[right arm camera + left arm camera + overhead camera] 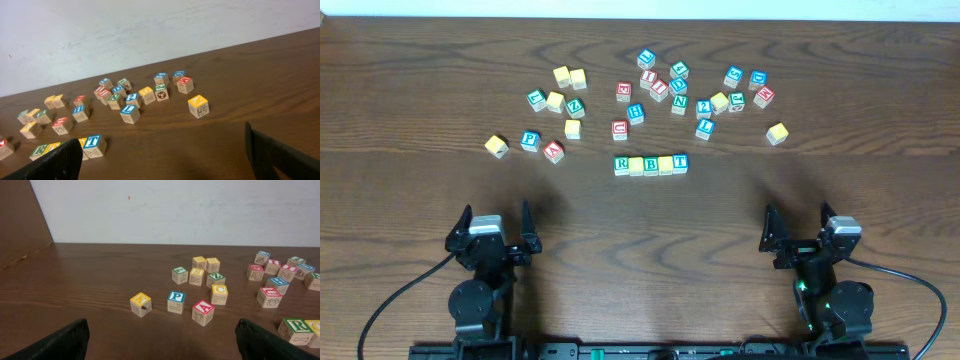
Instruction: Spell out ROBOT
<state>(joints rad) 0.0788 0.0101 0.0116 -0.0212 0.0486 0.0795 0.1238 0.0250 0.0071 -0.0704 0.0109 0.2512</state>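
So the ROBOT row sits roughly mid-table (880,200), closer to the arms than the loose pile. From the left arm's side to the right arm's it goes: green-bordered R cube (621,163), first yellow cube (636,165), green-bordered B cube (651,164), second yellow cube (665,163), blue-bordered T cube (680,161). All five are lined up side by side and look like they're touching, with the line tipping up very slightly at the T end. From overhead I honestly can't read anything on the two yellow tops, they're too small.

Both arms are parked near the front edge, well apart from the row. The left jaws are spread wide with nothing between them, and the left wrist view shows the dark fingers (60,342) at the bottom corners with bare wood between. The right jaws are the same, wide and empty, one finger (280,155) at each bottom corner of its wrist view.

The other cubes are scattered behind the row. A blue P cube (529,140) and a red A cube (553,151) sit off toward the left arm's side with a lone yellow cube (496,146) just beyond them. Another stray yellow cube (777,133) sits by itself on the right side.
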